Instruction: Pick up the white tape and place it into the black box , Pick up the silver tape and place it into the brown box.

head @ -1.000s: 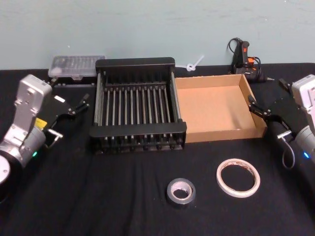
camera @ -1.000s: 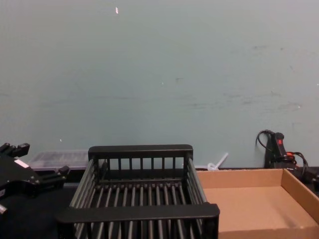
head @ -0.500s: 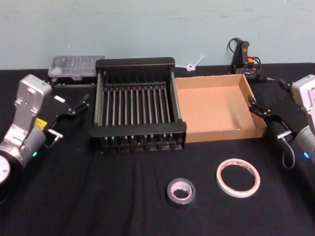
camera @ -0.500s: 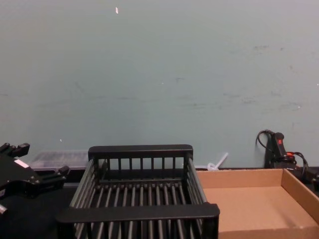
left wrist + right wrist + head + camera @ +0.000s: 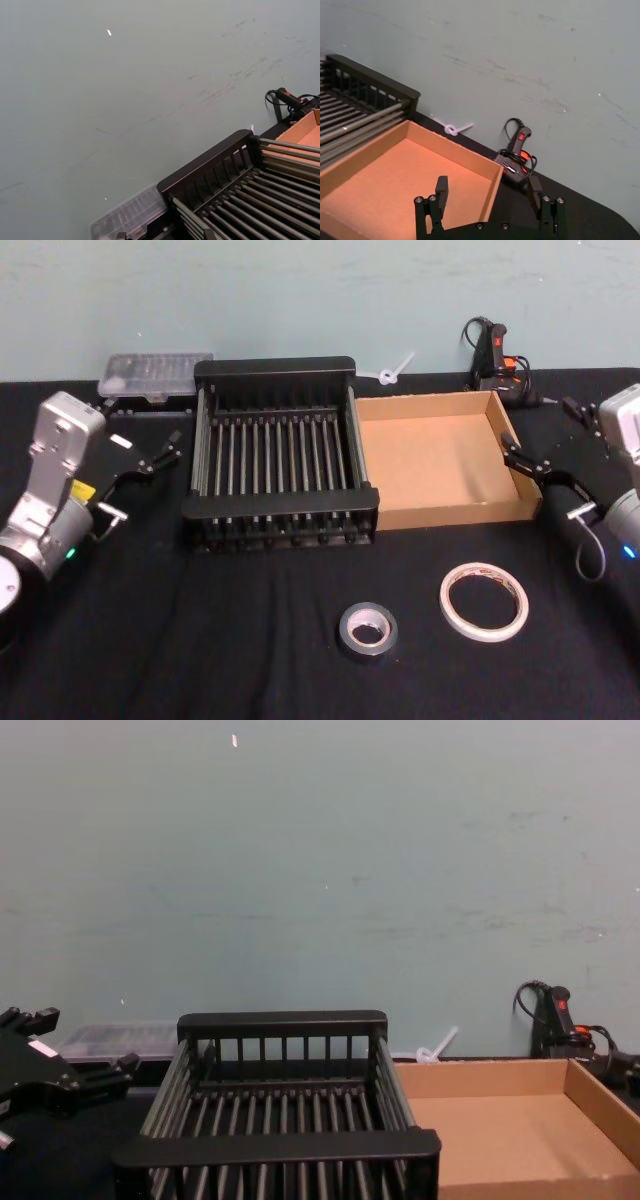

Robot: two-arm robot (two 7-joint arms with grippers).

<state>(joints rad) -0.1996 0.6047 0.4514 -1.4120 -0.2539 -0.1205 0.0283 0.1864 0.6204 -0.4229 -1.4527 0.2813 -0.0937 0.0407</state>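
Two tapes lie flat on the black table (image 5: pixel 250 640) in our head view: the silver tape (image 5: pixel 367 630) nearest us and the white tape (image 5: pixel 484 600) just to its right, both well in front of the black box (image 5: pixel 281 372) and the brown box (image 5: pixel 520 475), which hold nothing. Our right gripper (image 5: pixel 540 478) hangs by the brown box's right wall, well behind the white tape, so we judge we must swing it forward, centre it over one side of the thin ring, and straddle the wall before closing. Our left gripper (image 5: pixel 142 462) sits parked left of the black box; its claw stands wide open. From the right wrist, our fingers (image 5: pixel 441 191) are spread wide and empty above the brown box's corner. From the chest, both boxes stand side by side, touching.
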